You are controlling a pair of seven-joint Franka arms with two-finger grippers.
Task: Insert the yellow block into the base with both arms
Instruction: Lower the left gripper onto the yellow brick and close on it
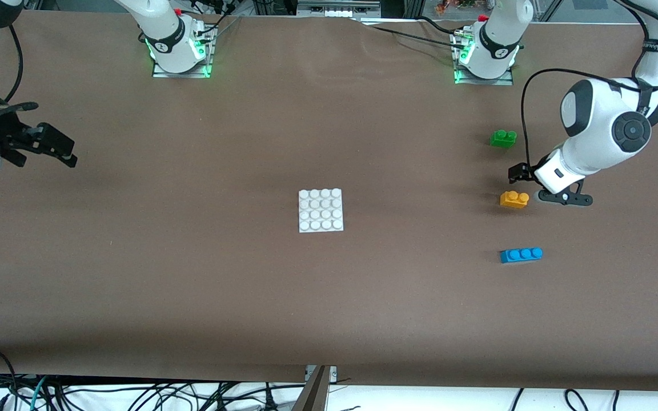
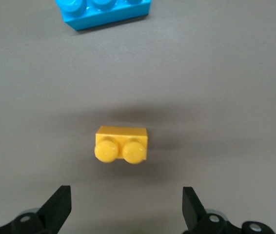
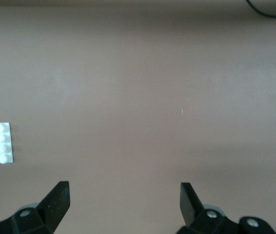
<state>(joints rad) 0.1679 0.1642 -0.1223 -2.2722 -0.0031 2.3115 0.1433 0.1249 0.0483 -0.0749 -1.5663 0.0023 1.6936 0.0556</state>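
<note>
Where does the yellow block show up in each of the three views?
Front view: yellow block on the table at the left arm's end, between the green brick and the blue brick.
Left wrist view: mid-picture, ahead of the open left hand.
Right wrist view: not in it.
Shared landmark: the blue brick.

The left gripper (image 2: 126, 209) hangs low with jaws wide apart; the right gripper (image 3: 123, 207) waits, likewise spread.

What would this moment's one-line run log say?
left gripper: open, above yellow block | right gripper: open, waiting | base: bare
</note>
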